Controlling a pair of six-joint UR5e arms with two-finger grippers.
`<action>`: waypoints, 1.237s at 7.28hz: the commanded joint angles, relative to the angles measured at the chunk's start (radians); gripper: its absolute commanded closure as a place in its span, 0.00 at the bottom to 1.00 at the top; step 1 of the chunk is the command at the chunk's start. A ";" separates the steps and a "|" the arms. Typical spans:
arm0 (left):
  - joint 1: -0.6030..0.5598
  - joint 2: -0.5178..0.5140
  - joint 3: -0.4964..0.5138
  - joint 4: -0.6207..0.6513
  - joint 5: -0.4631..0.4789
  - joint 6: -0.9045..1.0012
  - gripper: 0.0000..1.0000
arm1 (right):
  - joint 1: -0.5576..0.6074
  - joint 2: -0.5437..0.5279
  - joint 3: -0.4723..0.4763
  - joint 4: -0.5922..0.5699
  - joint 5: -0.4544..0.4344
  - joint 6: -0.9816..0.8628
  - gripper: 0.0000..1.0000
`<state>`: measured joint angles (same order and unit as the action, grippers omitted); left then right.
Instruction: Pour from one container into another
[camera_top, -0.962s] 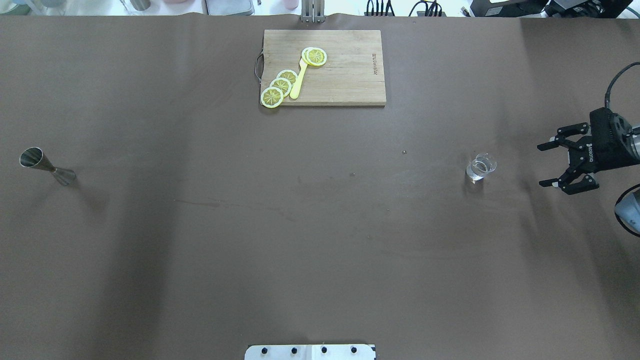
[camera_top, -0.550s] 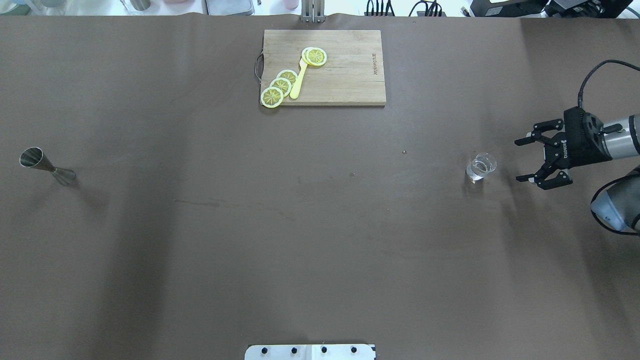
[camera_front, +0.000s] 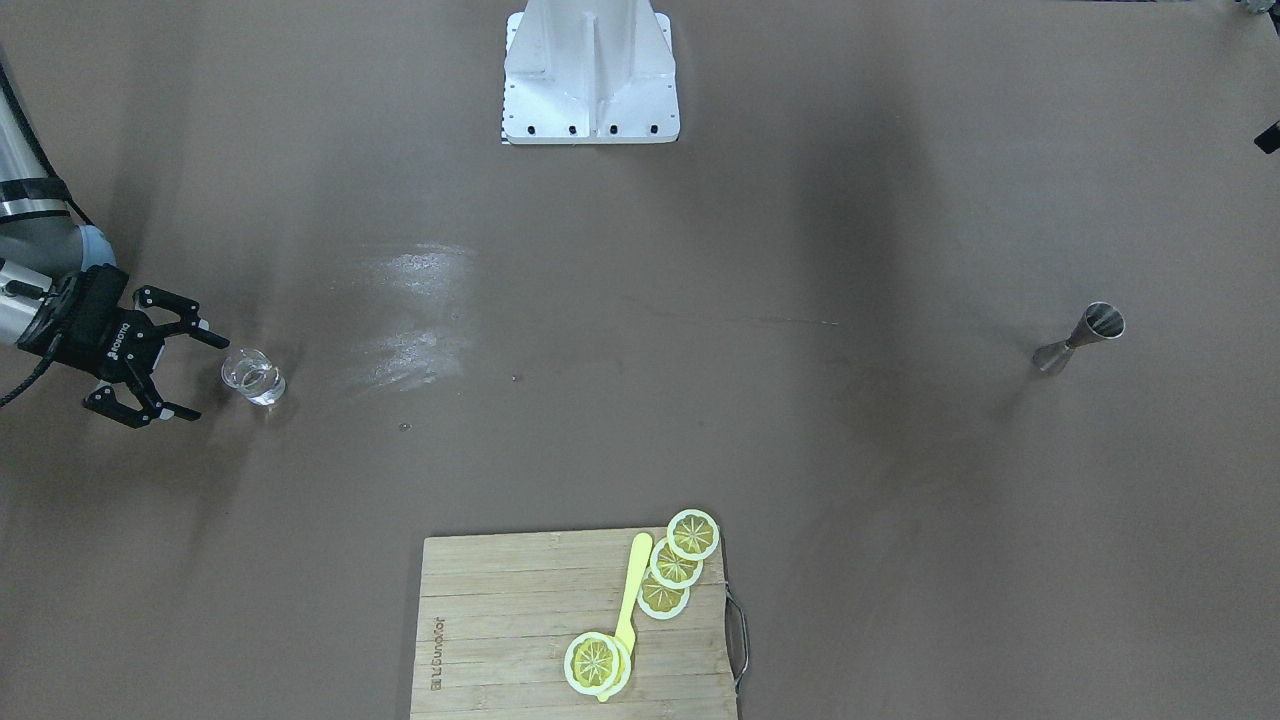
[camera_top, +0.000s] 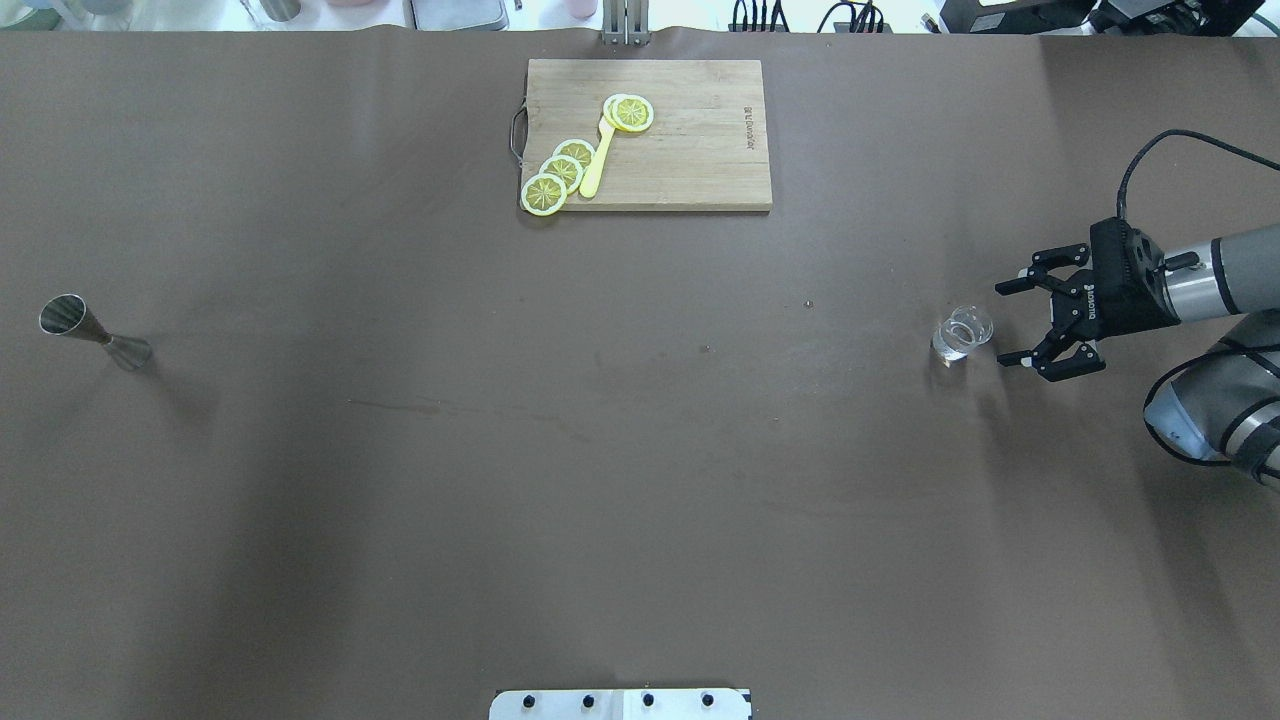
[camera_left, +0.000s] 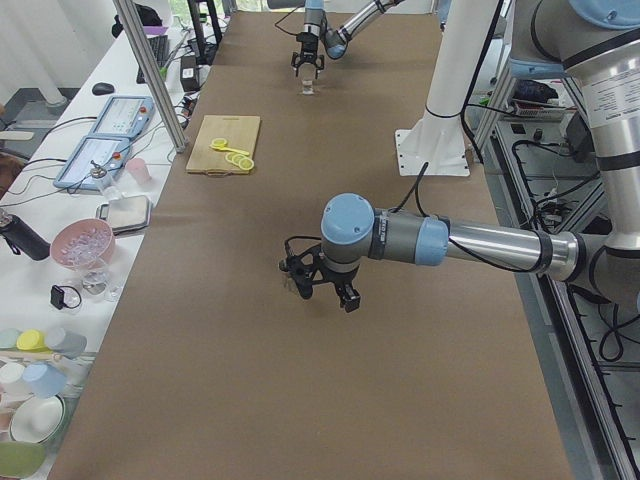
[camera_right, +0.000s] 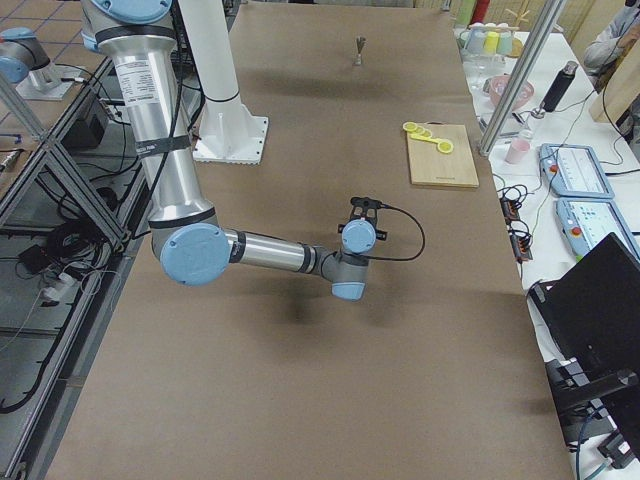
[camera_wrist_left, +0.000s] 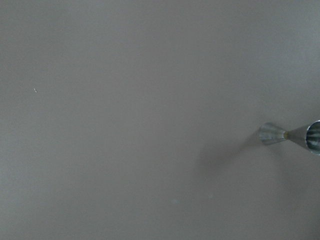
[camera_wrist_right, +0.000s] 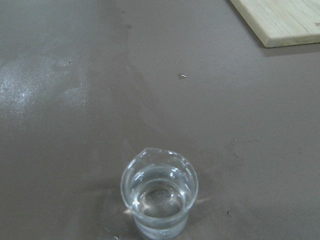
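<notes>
The small glass cup (camera_top: 962, 333) stands upright on the right side of the table (camera_top: 640, 450), part full of clear liquid. The steel jigger (camera_top: 95, 333) stands upright far off at the left edge, so the liquid will probably have to be carried across, or the two vessels brought together, before any pouring. The right hand (camera_top: 1000, 326) sits low, just to the right of the cup, its jaws spread wide and empty and not touching the glass. Its opening faces the cup side-on, which suits a grasp round the wall that leaves the rim free. In the right wrist view the pouring lip lies on the side of the rim away from the hand, a good placing for tipping forward once it is held. The left hand (camera_left: 320, 290) hangs over the table near the jigger, which shows at the right edge of its wrist view; the hand is open. The cutting board (camera_top: 690, 140) with its lemon slices (camera_top: 560, 170) lies at the far middle, clear of any path between the vessels.
</notes>
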<state>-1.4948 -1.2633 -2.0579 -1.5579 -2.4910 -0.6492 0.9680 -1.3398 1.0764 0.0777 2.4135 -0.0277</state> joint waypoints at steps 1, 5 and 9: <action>0.143 -0.103 -0.021 -0.001 0.006 -0.186 0.02 | -0.020 0.002 -0.004 0.002 -0.011 0.011 0.01; 0.298 -0.114 -0.015 -0.188 0.119 -0.198 0.03 | -0.048 0.017 -0.009 0.002 -0.033 0.019 0.01; 0.329 -0.108 0.056 -0.397 0.245 -0.295 0.03 | -0.054 0.057 -0.070 0.054 -0.031 0.034 0.01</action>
<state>-1.1777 -1.3728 -2.0389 -1.8596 -2.2847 -0.9071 0.9163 -1.2915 1.0217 0.1174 2.3811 -0.0012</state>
